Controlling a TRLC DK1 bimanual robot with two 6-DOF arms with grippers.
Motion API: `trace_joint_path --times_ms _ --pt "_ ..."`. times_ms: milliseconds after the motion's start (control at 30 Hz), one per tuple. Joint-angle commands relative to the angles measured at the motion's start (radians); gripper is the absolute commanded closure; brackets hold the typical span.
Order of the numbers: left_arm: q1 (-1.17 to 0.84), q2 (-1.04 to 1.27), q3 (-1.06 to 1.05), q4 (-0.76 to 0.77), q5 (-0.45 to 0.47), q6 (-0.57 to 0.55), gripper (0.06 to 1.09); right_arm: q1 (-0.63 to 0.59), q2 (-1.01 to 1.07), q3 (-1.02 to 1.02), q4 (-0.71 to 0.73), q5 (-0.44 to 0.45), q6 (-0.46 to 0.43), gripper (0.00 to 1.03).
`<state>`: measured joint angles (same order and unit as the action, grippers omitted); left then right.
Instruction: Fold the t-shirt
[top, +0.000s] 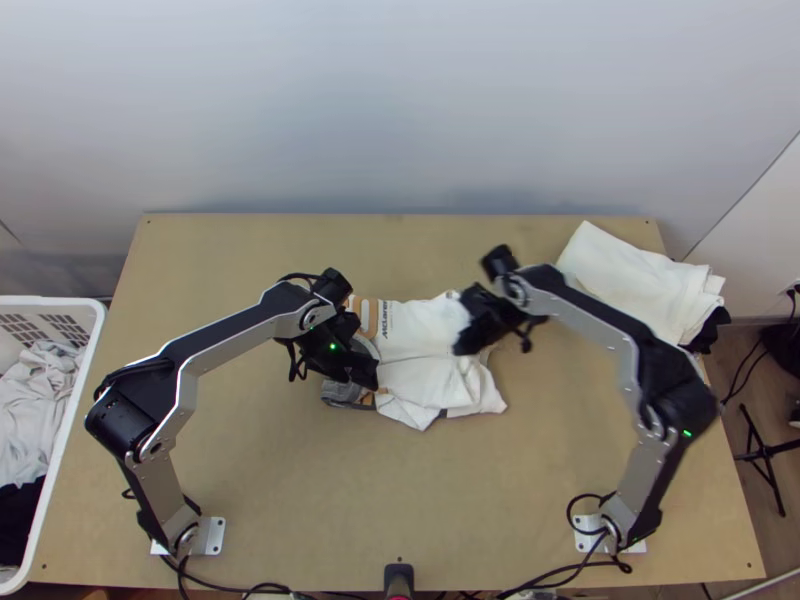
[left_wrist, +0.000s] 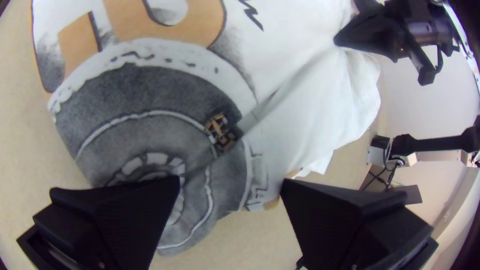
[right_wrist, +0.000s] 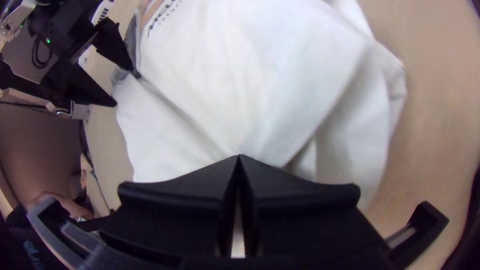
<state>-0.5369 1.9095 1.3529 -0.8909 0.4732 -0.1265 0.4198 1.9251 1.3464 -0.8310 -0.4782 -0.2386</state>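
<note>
Pale wood underfoot, folks: the table (top: 300, 500) sits before a light grey wall (top: 400, 100), a white basket (top: 50, 300) of laundry off to the left, white folded cloth (top: 640, 285) at the far right corner. Mid-table lies the t-shirt (top: 425, 330), partly folded and rumpled, grey-and-tan print at its left end. Both arms bend outward at the elbow, forearms angling inward. Left gripper (top: 362, 372), fingers spread above the print! Right gripper (top: 466, 342), tips pressed together at the white fabric; whether they pinch any, can't tell.
</note>
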Motion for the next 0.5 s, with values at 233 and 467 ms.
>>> trace_joint_path --times_ms 233,467 --pt "-0.015 -0.033 0.006 -0.023 -0.004 0.001 0.11 -0.22 -0.207 -0.132 -0.125 0.015 -0.09 0.92" --pt "-0.011 -0.11 0.025 -0.057 0.024 0.016 0.1 -0.208 -0.252 -0.11 -0.168 -0.053 0.018 0.39"
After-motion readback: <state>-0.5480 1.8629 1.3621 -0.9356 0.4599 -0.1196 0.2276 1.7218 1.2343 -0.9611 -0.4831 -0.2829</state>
